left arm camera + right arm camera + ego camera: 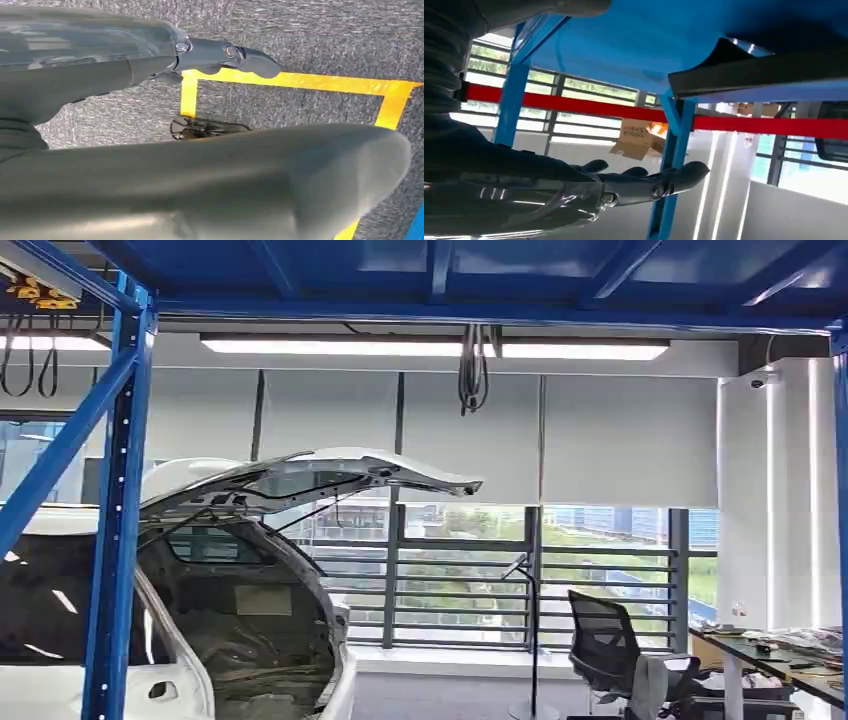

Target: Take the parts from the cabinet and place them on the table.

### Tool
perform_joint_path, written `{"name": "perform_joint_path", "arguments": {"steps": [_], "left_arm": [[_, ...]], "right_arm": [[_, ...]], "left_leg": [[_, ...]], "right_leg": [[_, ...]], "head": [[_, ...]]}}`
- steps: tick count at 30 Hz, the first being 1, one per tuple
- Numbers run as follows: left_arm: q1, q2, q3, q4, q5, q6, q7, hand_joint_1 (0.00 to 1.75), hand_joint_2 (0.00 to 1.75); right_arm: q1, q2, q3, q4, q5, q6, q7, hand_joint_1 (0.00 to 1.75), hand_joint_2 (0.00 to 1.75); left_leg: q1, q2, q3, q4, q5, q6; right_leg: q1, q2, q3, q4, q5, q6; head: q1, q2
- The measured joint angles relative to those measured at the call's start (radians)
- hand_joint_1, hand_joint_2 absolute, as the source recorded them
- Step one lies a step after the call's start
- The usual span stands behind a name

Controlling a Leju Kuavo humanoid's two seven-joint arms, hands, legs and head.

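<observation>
The blue cabinet rack frames the head view, with its upright (115, 520) at the left and a blue shelf overhead. In the right wrist view my right hand (574, 192) reaches out beneath the blue shelf (639, 45), fingers (674, 180) stretched and holding nothing. A dark flat piece (764, 67) lies along the shelf edge above the fingers, apart from them; I cannot tell if it is a part. My left hand (150, 65) hangs over the grey carpet, fingers apart, nothing in it. The table (790, 665) stands at the far right.
A white car (240, 620) with its tailgate raised stands behind the rack upright. A black office chair (610, 645) sits beside the cluttered table. A cardboard box (639, 137) rests beyond a red beam (574, 102). Yellow floor tape (300, 80) marks the carpet under my left hand.
</observation>
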Motion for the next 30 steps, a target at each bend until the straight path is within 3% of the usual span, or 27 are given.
{"name": "perform_joint_path", "arguments": {"steps": [17,30], "left_arm": [[-0.009,0.000,0.000,0.000,-0.039,-0.002,-0.003,0.00,0.00],[-0.013,-0.002,0.000,0.000,-0.068,-0.011,-0.003,0.00,0.00]], "right_arm": [[-0.138,0.017,-0.002,0.213,0.001,-0.002,-0.005,0.00,1.75],[-0.243,0.049,0.056,0.311,0.001,0.016,-0.005,0.00,1.75]], "left_leg": [[0.000,0.000,0.000,0.000,0.000,0.000],[0.000,0.000,0.000,0.000,0.000,0.000]], "right_leg": [[0.000,0.000,0.000,0.000,0.000,0.000],[0.000,0.000,0.000,0.001,0.000,0.000]], "head": [[0.000,0.000],[0.000,0.000]]}}
